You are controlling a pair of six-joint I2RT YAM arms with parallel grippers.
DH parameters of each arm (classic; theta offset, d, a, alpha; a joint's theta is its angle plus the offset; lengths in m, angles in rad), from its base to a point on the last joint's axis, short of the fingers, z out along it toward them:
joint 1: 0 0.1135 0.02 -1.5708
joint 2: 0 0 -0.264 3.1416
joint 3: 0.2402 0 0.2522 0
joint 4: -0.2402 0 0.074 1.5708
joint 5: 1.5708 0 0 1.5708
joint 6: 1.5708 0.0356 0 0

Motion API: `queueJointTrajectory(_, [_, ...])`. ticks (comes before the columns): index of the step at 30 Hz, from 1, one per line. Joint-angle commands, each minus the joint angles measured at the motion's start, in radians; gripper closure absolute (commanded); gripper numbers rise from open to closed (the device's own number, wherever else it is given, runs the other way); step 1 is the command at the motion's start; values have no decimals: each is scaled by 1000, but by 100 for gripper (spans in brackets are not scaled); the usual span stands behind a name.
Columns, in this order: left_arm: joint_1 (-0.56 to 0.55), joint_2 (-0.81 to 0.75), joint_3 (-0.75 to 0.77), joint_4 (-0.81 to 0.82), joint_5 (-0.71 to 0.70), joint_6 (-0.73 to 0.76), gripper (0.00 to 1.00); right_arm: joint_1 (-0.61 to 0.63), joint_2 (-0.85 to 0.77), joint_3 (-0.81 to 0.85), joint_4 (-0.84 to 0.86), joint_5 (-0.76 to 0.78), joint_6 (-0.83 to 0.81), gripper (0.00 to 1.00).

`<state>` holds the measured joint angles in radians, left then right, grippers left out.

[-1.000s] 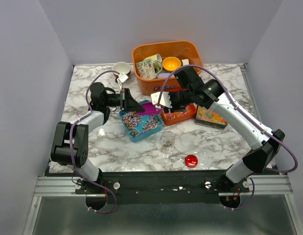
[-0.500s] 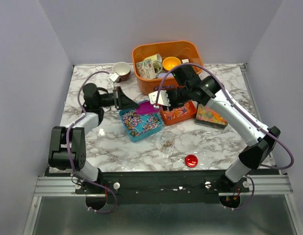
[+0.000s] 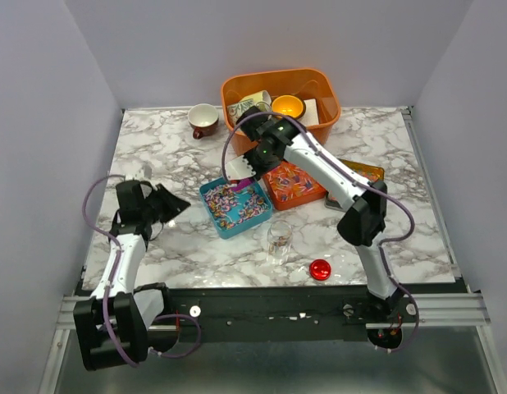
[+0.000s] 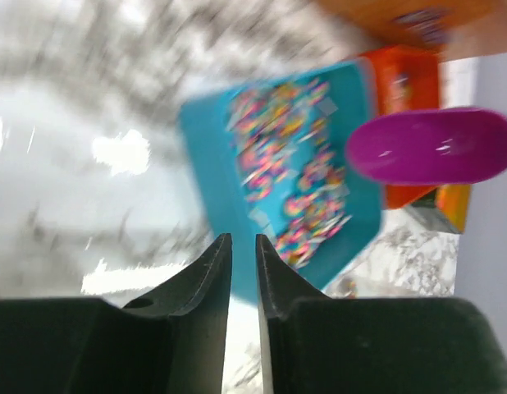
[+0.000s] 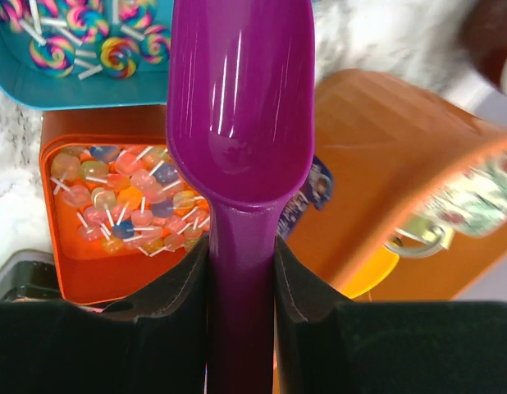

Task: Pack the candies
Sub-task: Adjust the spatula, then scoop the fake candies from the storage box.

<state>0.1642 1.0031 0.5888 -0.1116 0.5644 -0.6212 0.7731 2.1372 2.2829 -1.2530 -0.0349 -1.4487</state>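
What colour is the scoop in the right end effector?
Purple: the glossy purple plastic scoop shows best in the right wrist view.

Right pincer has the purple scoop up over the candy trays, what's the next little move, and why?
Probably tip the purple plastic scoop down into the swirly candies in the teal square tray. The right pincer is clamped on its handle, its bowl looks empty, and its tip hangs over that tray's edge.

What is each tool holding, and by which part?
Right tool grips the purple scoop by its handle, behind the bowl. Left tool holds nothing.
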Motion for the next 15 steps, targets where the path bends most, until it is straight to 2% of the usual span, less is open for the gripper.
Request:
queueJointTrajectory(1, [-2, -35, -158, -102, -176, -86, 77, 49, 95, 15, -45, 254, -75, 99])
queueJointTrajectory(6, [-2, -23, -208, -57, -173, -101, 83, 69, 135, -6, 4, 331, -56, 99])
queueJointTrajectory(15, [-55, 133, -198, 65, -130, -149, 87, 95, 234, -10, 99, 444, -61, 99])
